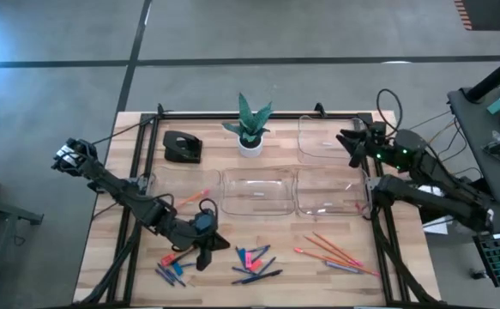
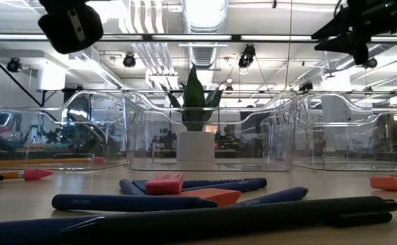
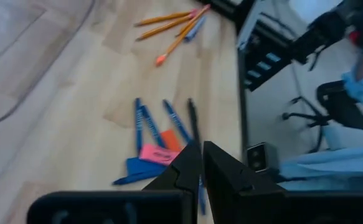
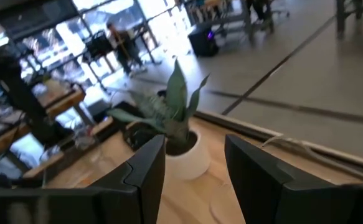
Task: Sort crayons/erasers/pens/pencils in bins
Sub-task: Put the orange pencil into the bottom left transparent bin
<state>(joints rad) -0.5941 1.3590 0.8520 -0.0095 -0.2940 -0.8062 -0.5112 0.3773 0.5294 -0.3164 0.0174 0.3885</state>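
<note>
1. High view showed the left gripper (image 3: 202, 148) well above the pale wooden bench (image 1: 292, 287), between two loose heaps near the front edge. Its fingers were pressed together, and nothing could be seen between them.
2. The right gripper (image 4: 195, 146) waited over the rear right bin with its fingers apart and empty.
3. Step judged in hand: picking from the centre heap. The fingers would need to part first. They should then straddle a single stick across its width, taking one at the edge of the heap so that its neighbours are not dragged along.
4. Risk noted: the short blue crayons (image 3: 145, 118) lay touching the small pink eraser block (image 3: 159, 154), so a careless close could catch both.
5. Count of shallow clear plastic bins (image 1: 258, 193): three plain, a fourth at the rear right. None held sorted stock that I could make out, save an orange pencil in the left one.
6. Long thin orange pencils (image 1: 335, 251): about five fanned at front right and one apart at (image 1: 194, 197).
7. Crayons: roughly four in the centre heap, with a few more at front left.
8. Erasers: at least three.
9. Slim dark pens (image 1: 262, 276): one was certain. Others could not be told apart from the crayons.
</note>
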